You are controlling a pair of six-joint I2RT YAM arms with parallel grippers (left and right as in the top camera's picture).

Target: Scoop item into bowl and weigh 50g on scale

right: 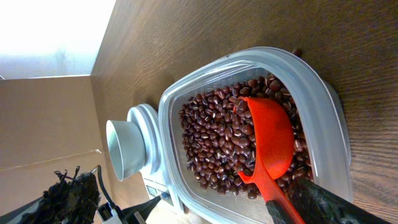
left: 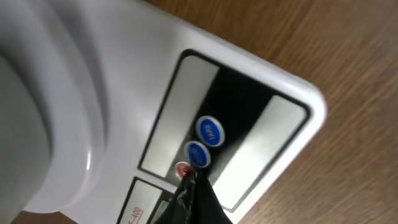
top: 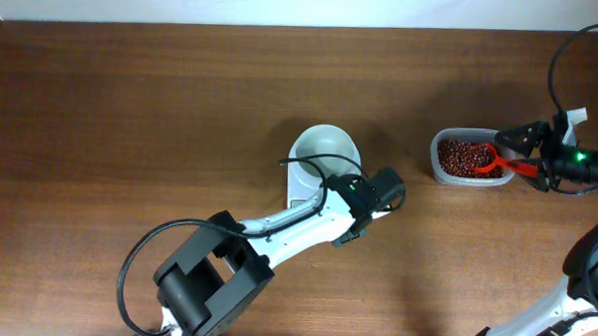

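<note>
A: Clear plastic tub [right: 323, 118], what's inside?
B: Reddish-brown beans [right: 214, 143] and a red scoop [right: 267, 137]. The right gripper [top: 511, 152] is spread wide beside its handle.
A: The white bowl [top: 325, 149]?
B: On the scale [left: 267, 81]. The left gripper [left: 191, 180], pressed together, is at the red button [left: 181, 169].

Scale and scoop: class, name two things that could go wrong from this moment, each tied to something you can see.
1. The shut left gripper has its tip at the scale's closely spaced buttons; it may hit the wrong one or nudge the bowl.
2. The right gripper is open by the scoop in the tub; a poor grasp could spill beans over the table.
</note>
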